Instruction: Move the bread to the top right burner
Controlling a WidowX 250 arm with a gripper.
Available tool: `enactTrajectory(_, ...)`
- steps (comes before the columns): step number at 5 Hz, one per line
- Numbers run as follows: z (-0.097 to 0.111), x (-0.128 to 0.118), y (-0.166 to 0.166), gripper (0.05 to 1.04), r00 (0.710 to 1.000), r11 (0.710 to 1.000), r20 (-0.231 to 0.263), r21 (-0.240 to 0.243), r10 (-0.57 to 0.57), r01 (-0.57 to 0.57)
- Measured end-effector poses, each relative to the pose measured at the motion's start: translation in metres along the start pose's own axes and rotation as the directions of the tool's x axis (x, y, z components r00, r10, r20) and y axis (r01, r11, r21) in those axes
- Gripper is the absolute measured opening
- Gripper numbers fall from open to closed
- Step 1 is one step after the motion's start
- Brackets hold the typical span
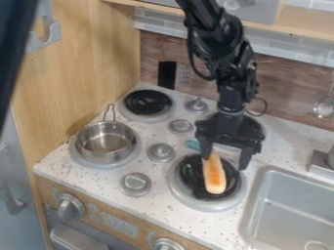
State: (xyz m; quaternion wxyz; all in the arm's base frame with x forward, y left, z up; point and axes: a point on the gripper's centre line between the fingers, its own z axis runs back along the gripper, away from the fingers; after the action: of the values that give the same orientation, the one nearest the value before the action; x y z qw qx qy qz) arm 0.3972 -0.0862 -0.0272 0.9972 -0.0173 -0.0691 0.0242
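Observation:
My gripper (pixel 225 162) hangs over the back edge of the front right burner (pixel 182 193), its two fingers apart. The bread (pixel 214 176), a long orange-brown loaf with pale ends, lies on that burner's black coil, pointing from back to front. Its back end is by the left finger, between the two fingers as seen from here; whether it touches that finger I cannot tell. Behind the gripper, the top right burner is mostly hidden by the gripper's body.
A steel pot (pixel 106 141) sits on the front left burner; the back left burner (pixel 149 102) has a black coil. Several grey knobs stand between the burners. To the right is the sink (pixel 260 205). A small teal item (pixel 193 144) lies left of the gripper.

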Motion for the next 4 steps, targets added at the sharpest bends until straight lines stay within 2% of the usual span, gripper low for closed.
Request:
enactTrajectory(1,-0.026,0.003,0.003,0.999,0.997,0.998,-0.069,0.047,0.038,-0.035)
enactTrajectory(2,-0.036,0.007,0.002,0.999,0.994,0.997,-0.097,0.056,0.052,-0.047)
enactTrajectory(3,-0.038,0.005,0.001,0.942,0.996,0.999,-0.088,0.039,0.016,-0.013)
enactTrajectory(4,-0.034,-0.006,0.003,0.746,0.995,0.996,-0.05,0.005,-0.089,0.089)
